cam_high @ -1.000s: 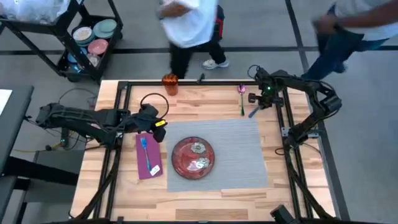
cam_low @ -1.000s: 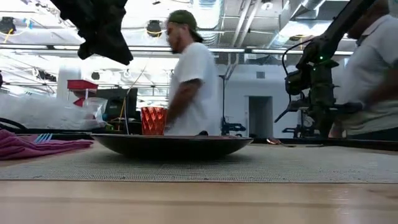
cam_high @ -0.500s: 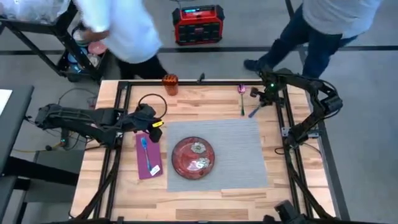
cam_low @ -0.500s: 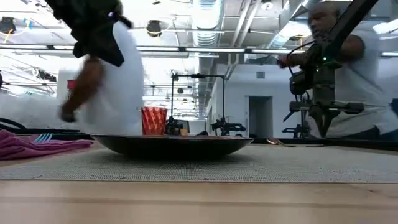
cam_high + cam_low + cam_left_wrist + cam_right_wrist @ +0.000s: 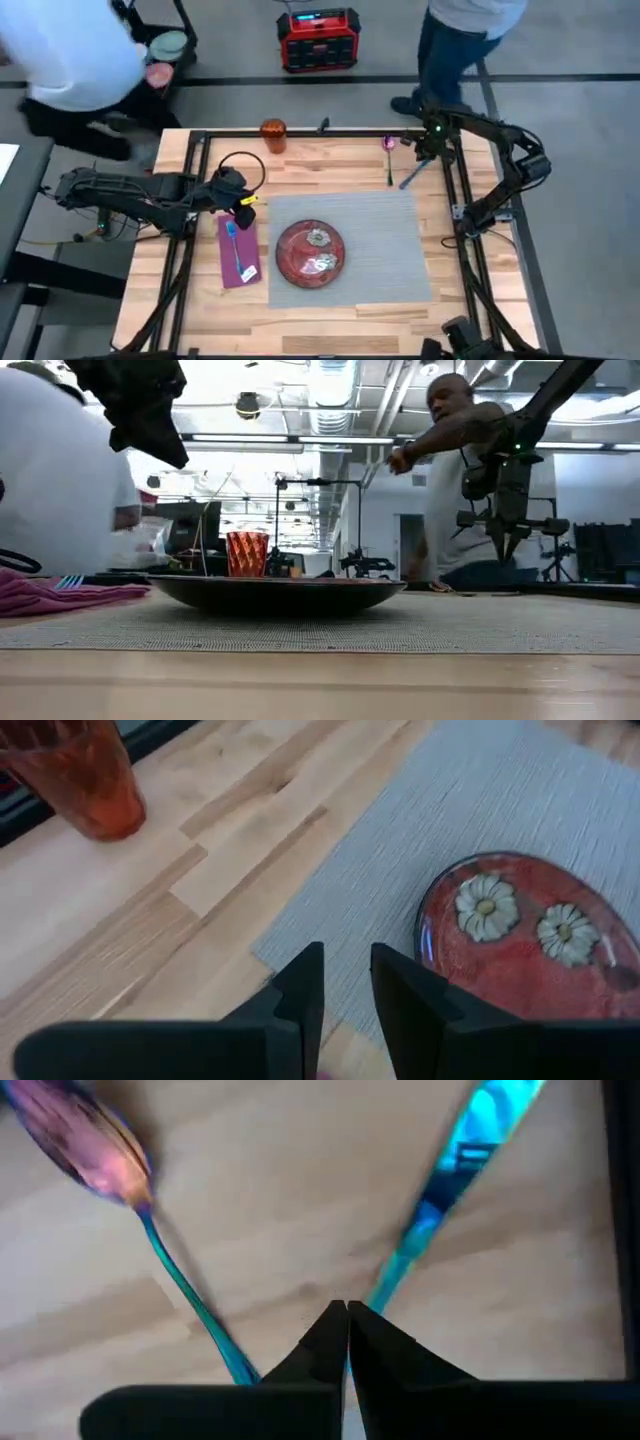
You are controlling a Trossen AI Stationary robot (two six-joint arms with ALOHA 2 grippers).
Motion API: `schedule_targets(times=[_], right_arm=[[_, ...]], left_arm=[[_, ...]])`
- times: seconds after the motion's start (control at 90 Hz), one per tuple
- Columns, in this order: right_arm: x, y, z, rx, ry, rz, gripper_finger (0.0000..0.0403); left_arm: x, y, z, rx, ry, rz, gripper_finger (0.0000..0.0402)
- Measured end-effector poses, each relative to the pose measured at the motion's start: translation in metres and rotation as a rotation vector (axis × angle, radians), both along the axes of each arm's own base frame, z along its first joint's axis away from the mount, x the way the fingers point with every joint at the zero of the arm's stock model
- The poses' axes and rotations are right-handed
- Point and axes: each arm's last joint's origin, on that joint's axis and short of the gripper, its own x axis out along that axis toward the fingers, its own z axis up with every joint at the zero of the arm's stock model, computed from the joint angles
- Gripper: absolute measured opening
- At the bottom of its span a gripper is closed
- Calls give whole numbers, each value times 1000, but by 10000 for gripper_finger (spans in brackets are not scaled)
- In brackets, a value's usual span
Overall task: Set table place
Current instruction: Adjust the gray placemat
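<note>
The right gripper point(image 5: 346, 1320) is hanging with its fingers point(image 5: 320, 1342) pressed together and holding nothing, over the far right of the light wood counter point(image 5: 330, 160). Just under it two utensils are lying on the bare wood: a slim teal-handled spoon with a pink bowl point(image 5: 95, 1155) and a blue-teal knife point(image 5: 455, 1170), their handles converging toward the fingers. The left gripper point(image 5: 345, 990) is hovering with its fingers point(image 5: 305, 985) parted by a narrow gap, empty, over the counter by the far left corner of the grey woven rectangular placemat point(image 5: 385, 240). On the placemat the round red flower-patterned plate point(image 5: 310, 252) is sitting; left of it the purple cloth napkin point(image 5: 236, 252) is carrying a blue utensil point(image 5: 233, 240). The orange ribbed cup point(image 5: 273, 134) is standing at the far edge.

Judging from this, the two utensils are not yet placed. The risk is that the closed fingers, descending where the handles nearly meet, nudge both or pinch the wrong one.
</note>
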Motion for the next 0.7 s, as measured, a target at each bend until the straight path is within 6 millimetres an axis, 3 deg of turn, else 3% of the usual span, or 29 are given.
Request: schedule_targets(times=[0.189, 0.422, 0.578, 0.7], right_arm=[[22, 27, -5, 44, 87, 135, 0], [56, 60, -18, -28, 134, 167, 0], [53, 71, -39, -26, 140, 53, 6], [43, 72, -48, 38, 107, 39, 40]], left_arm=[[-4, 0, 2, 1, -4, -1, 67], [-4, 0, 2, 2, -7, -3, 67], [-4, 0, 3, 13, 1, -41, 67], [-3, 1, 4, 23, -16, -43, 67]])
